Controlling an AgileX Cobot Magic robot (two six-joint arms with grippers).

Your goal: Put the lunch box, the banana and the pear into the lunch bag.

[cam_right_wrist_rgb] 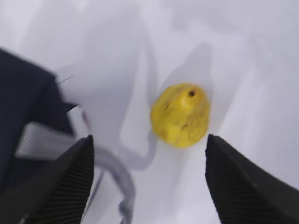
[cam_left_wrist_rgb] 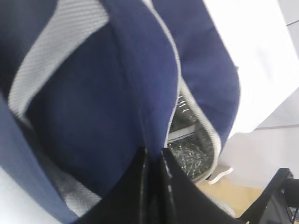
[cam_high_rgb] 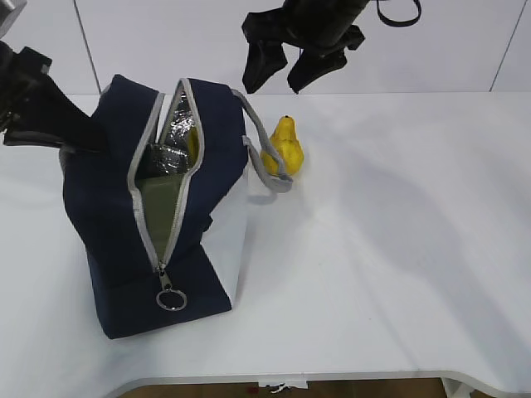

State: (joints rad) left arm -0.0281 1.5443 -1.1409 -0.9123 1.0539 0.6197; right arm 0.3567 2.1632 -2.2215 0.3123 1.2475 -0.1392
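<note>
The navy lunch bag (cam_high_rgb: 116, 224) stands at the left with its grey zipper open. Inside it I see the sage-green lid of the lunch box (cam_high_rgb: 166, 203), silver foil lining, and a yellow sliver of the banana (cam_high_rgb: 192, 143). The pear (cam_high_rgb: 284, 148) stands on the table just right of the bag, against its grey handle (cam_high_rgb: 270, 162). My left gripper (cam_high_rgb: 90, 137) is shut on the bag's fabric edge (cam_left_wrist_rgb: 140, 84); its fingers (cam_left_wrist_rgb: 140, 186) pinch the cloth. My right gripper (cam_high_rgb: 278, 62) hangs open and empty above the pear (cam_right_wrist_rgb: 181, 114), its fingers (cam_right_wrist_rgb: 70, 182) spread wide.
A metal ring pull (cam_high_rgb: 171, 298) hangs at the bag's near end. The white table (cam_high_rgb: 398, 249) stretches to the right of the bag, with its front edge near the bottom. A white wall rises behind.
</note>
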